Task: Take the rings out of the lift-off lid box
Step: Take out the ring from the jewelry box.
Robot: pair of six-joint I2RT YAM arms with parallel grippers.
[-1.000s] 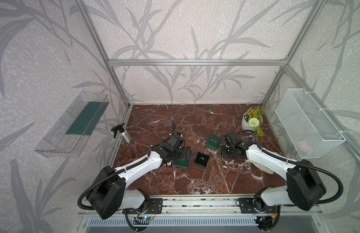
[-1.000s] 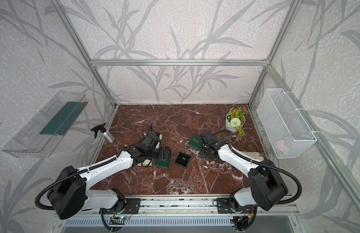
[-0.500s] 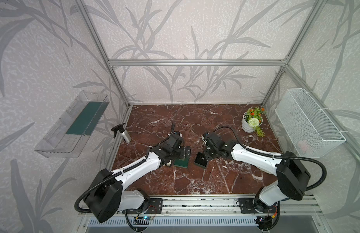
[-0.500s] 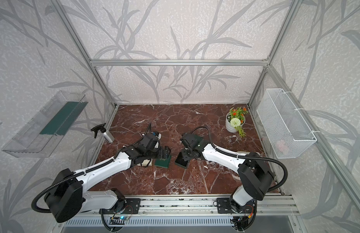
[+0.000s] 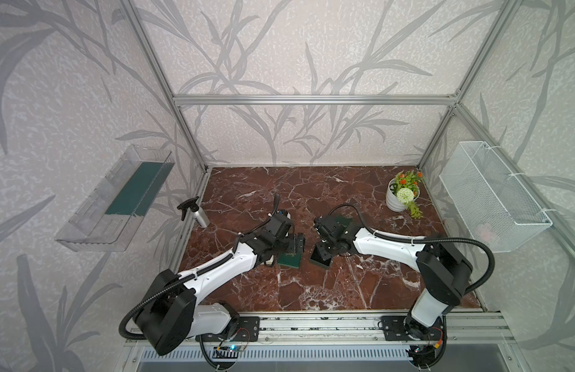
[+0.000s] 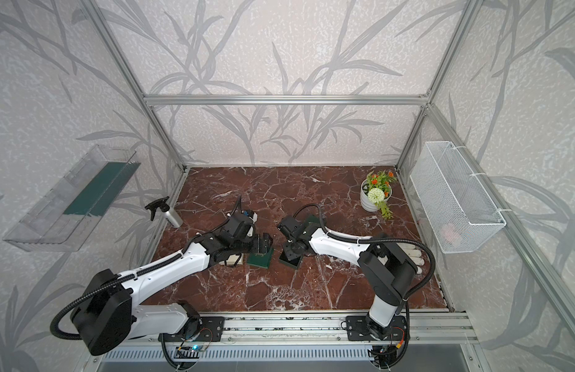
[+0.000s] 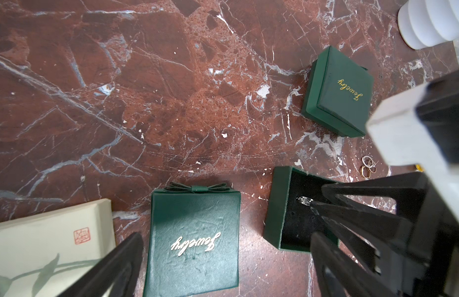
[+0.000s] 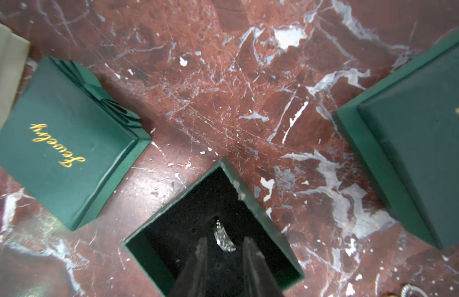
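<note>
Right gripper [image 8: 224, 241], narrowed with a gap left on each side, is straddling the ring [image 8: 222, 235] seated inside the open box [image 8: 171, 203], its band running roughly in line with the jaws, while the left gripper [image 5: 297, 246], spread wide, is hovering farther off over the neighbouring closed box [image 7: 195, 239].

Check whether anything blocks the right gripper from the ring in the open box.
Nothing visible does. The open box has no lid over it, and the right gripper reaches inside, its fingers apart on either side of the ring on the black lining, with nothing between them.
</note>
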